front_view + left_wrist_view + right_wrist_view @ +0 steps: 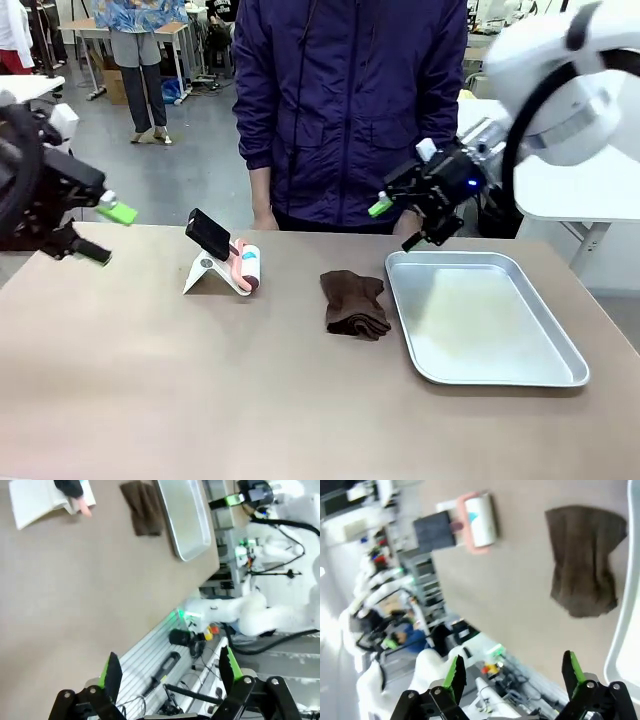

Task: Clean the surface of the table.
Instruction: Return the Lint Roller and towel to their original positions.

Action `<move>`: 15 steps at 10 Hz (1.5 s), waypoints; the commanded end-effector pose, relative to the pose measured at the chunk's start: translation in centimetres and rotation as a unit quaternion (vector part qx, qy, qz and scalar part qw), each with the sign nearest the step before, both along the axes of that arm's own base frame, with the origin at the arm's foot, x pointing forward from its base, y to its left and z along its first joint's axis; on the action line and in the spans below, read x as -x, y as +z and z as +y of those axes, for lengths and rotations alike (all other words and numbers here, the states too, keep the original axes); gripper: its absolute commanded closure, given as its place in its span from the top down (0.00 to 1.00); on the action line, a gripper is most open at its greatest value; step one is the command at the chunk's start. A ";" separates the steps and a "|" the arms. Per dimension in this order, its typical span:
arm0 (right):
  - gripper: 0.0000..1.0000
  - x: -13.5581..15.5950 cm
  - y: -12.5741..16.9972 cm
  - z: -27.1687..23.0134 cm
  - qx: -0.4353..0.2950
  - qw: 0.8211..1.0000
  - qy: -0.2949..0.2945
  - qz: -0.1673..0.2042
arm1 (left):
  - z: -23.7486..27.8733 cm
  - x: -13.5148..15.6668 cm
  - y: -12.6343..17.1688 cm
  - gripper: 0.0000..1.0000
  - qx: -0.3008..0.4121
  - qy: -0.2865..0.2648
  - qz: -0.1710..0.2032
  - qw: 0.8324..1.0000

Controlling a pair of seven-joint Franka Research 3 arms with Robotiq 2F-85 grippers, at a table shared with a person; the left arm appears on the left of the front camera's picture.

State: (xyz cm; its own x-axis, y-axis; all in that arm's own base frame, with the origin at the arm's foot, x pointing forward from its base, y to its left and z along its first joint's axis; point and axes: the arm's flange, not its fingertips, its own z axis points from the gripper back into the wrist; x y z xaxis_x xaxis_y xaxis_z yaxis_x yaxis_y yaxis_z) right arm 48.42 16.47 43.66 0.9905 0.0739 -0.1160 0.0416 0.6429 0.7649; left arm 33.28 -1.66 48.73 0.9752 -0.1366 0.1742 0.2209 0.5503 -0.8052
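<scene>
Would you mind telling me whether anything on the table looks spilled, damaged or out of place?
Nothing stands out. The brown cloth lies loosely folded beside the empty metal tray, and the lint roller rests on its white stand. No spill shows on the table.

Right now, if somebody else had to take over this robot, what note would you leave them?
Left gripper: open, empty, raised at the table's left edge.
Right gripper: open, empty, above the far edge near the metal tray.
On the table: a folded brown cloth in the middle, beside the tray; a lint roller on a white stand to its left.
Done: nothing visible; the cloth lies untouched.
Left: pick up the cloth, probably, and wipe the tabletop.
</scene>
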 end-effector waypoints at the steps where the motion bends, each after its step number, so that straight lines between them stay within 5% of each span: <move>1: 1.00 6.1 -1.6 -6.7 -0.092 0.995 0.002 -0.032 | 3.5 -0.3 -1.1 1.00 0.039 0.032 0.025 0.998; 4: 1.00 9.4 -4.5 -16.7 -0.202 0.970 -0.117 -0.069 | 11.0 -0.8 -3.3 1.00 0.109 0.046 0.026 0.993; 6: 1.00 9.0 -6.3 -22.4 -0.248 0.949 -0.181 -0.074 | 14.7 -1.7 -5.5 1.00 0.132 -0.025 0.008 0.991; 9: 1.00 8.7 -8.1 -27.7 -0.307 0.908 -0.270 -0.095 | 19.9 -1.8 -10.2 1.00 0.228 0.025 0.001 0.973; 10: 1.00 8.5 -8.4 -26.9 -0.288 0.909 -0.283 -0.104 | 20.1 -1.8 -10.7 1.00 0.253 0.031 0.006 0.967; 11: 1.00 9.6 -8.0 -28.2 -0.278 0.923 -0.259 -0.062 | 18.3 -1.3 -9.7 1.00 0.182 0.016 0.009 0.983; 15: 1.00 9.6 -8.0 -28.2 -0.278 0.923 -0.259 -0.062 | 18.3 -1.3 -9.7 1.00 0.182 0.016 0.009 0.983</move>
State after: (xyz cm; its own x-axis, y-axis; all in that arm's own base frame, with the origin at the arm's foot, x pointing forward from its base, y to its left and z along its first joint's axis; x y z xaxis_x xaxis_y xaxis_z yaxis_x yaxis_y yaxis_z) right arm 39.06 -11.63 35.04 0.9093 -0.4075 -0.0843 0.1189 0.0603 0.9911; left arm 35.21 16.64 39.00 0.9778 -0.0398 0.2058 0.2094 0.2200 -0.9528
